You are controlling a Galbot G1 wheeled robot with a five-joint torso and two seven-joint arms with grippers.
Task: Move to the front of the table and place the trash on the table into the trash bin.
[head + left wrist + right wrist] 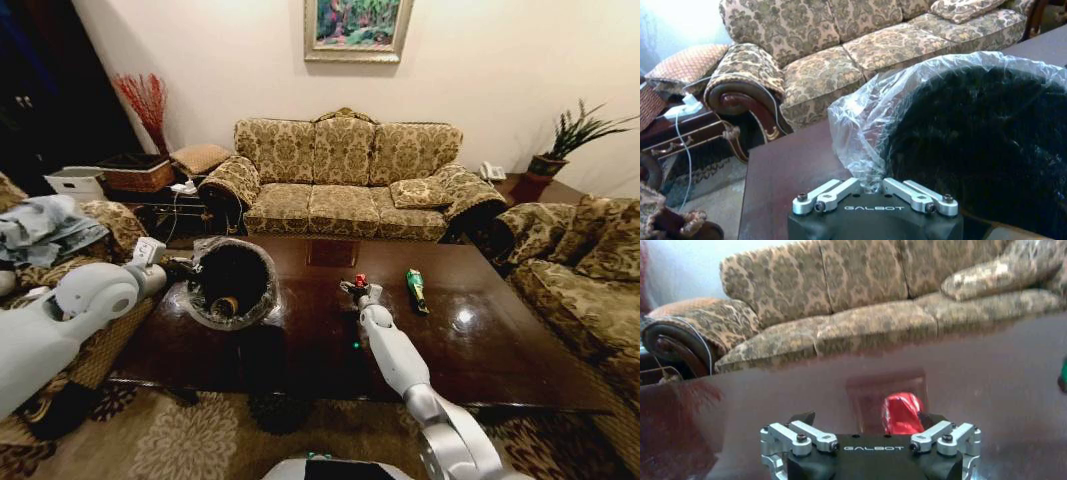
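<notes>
The trash bin (232,283), black with a clear liner, stands at the left end of the dark table (480,340). A tan piece (225,305) lies inside it. My left gripper (176,268) is at the bin's left rim, shut on the liner's edge (870,182). Near the table's middle my right gripper (359,287) is open around a red piece of trash (902,412), which sits close to one finger. A green bottle (417,289) lies on the table just right of that gripper.
A patterned sofa (345,175) stands behind the table. An armchair (585,280) flanks the right side and a chair with clothes (50,235) the left. A low side table (165,205) sits at the back left. A patterned rug (180,440) covers the floor.
</notes>
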